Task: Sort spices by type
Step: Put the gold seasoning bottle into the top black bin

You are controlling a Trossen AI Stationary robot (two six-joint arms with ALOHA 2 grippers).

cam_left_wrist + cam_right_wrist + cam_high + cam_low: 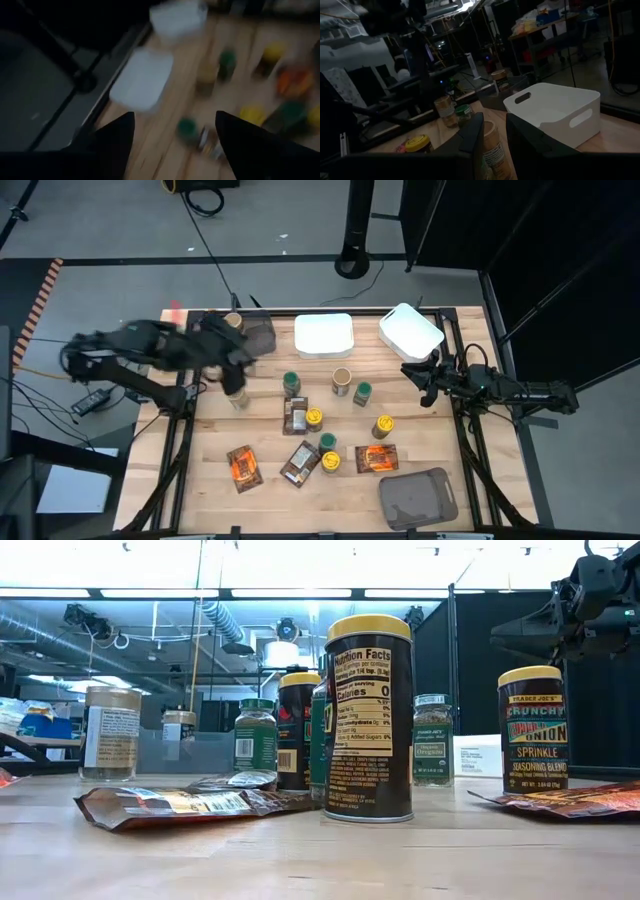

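Note:
The spices stand mid-table. Jars with green lids [291, 383], yellow lids [314, 418] and tan lids [341, 380] are upright on their bases. Orange packets [376, 458] and brown packets [300, 463] lie flat. Another tan-lidded jar [238, 396] stands toward the left side. My left gripper [232, 372] hovers by that jar, open [175, 145], with nothing between its fingers. My right gripper [421, 382] hangs above the table's right side [530, 635]. It is open by a narrow gap [494, 137] and points toward the tan-lidded jar [492, 145].
Two white trays [323, 335] [410, 332] sit along the far edge. A grey bin [255, 330] at far left holds a jar [233, 321]. A second grey bin [418, 497] sits at the near right. Bare wood shows at near left.

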